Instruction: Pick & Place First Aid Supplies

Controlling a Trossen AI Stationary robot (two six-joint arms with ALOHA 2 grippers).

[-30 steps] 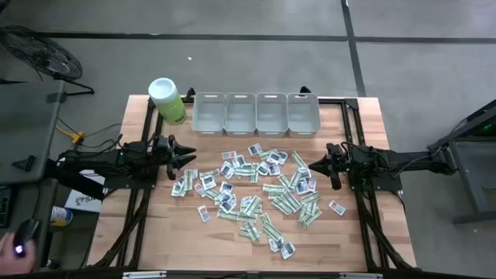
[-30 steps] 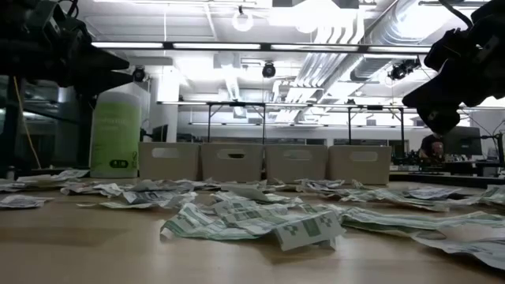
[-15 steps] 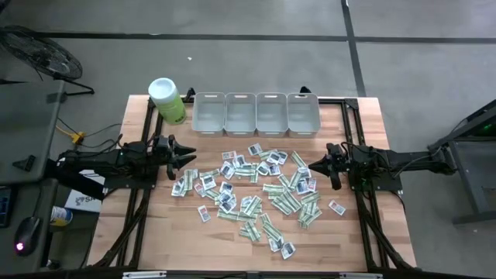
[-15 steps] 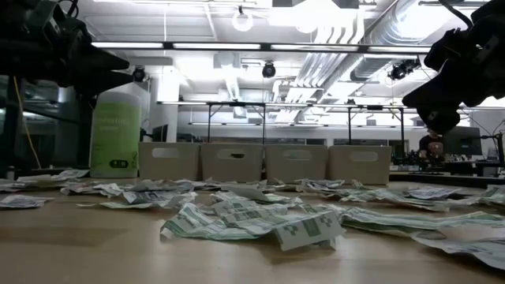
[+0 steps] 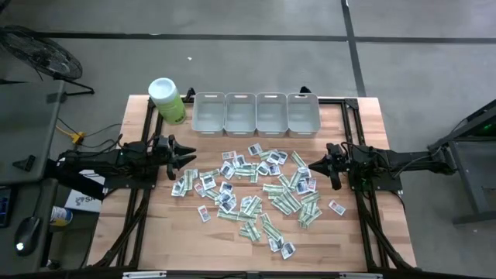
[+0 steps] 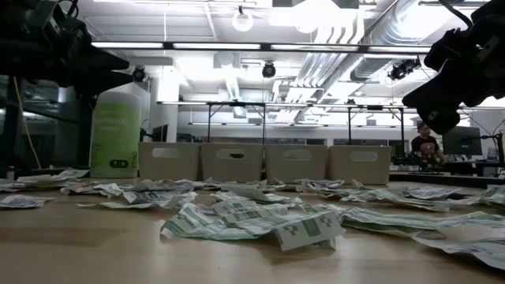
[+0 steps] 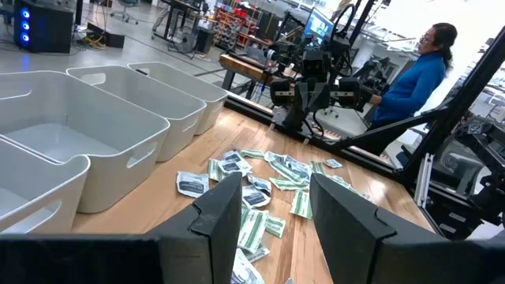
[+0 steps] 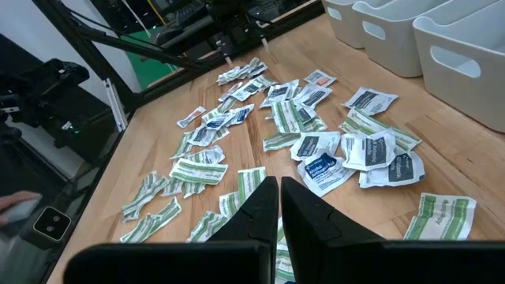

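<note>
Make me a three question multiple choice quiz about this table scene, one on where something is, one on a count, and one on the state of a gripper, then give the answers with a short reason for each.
1. Where does the lime-green canister stand?
A. Beside the left end of the row of bins
B. Inside a bin
C. Among the packets at the table's middle

2. How many grey bins stand in the row?
A. Two
B. Four
C. Six

3. How is the right gripper?
A. Shut on a packet
B. Wide open
C. Shut and holding nothing

Answers:
1. A: the high view shows the canister just left of the grey bins, at the table's far edge.
2. B: four bins stand side by side there.
3. C: the right wrist view shows the right gripper with its fingers together, nothing between them, above the scattered packets. The left gripper waits open at the pile's left side.
</note>
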